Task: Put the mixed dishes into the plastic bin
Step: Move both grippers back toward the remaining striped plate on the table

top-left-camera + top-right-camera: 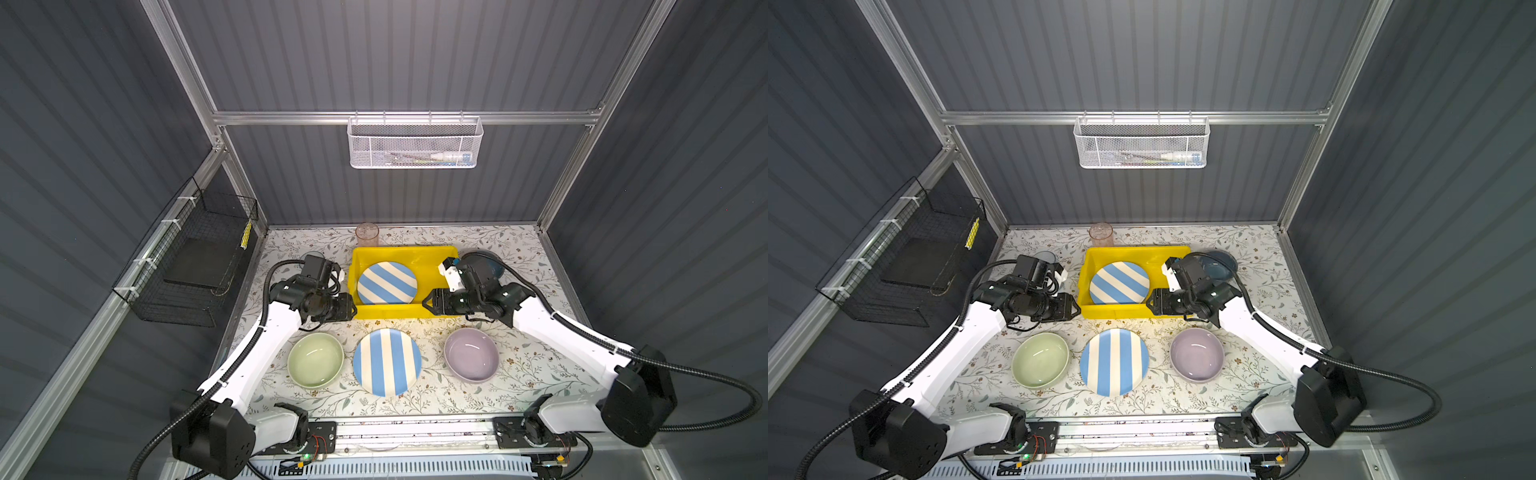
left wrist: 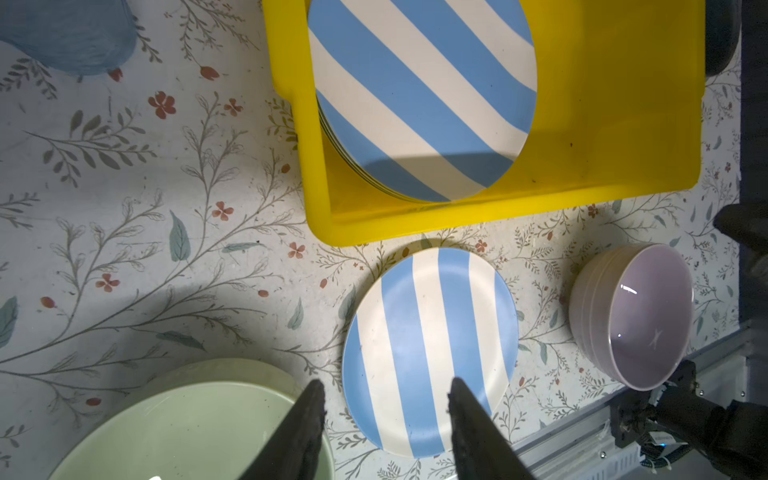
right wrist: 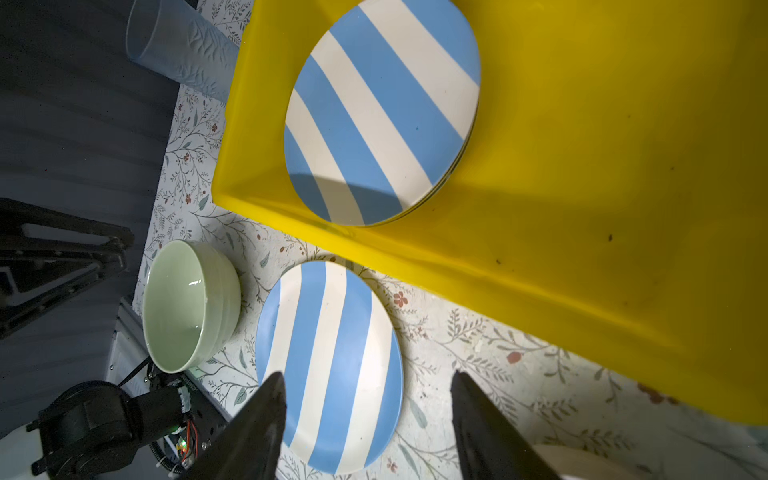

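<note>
The yellow plastic bin [image 1: 390, 312] sits mid-table and holds a stack of plates topped by a blue-white striped plate [image 1: 387, 283]. In front of it stand a pale green bowl [image 1: 316, 360], another striped plate [image 1: 387, 361] and a lilac bowl [image 1: 471, 354]. A translucent tumbler [image 1: 367, 235] stands behind the bin. A blue bowl [image 1: 1223, 264] shows behind the right arm. My left gripper [image 1: 353, 309] hovers open at the bin's front left corner, holding nothing. At the front right corner my right gripper [image 1: 424, 302] is also open and holds nothing.
A bluish tumbler [image 3: 183, 54] stands left of the bin, behind the left arm. A black wire basket [image 1: 195, 266] hangs on the left wall and a white mesh basket [image 1: 414, 143] on the back wall. A metal rail [image 1: 415, 432] runs along the table's front edge.
</note>
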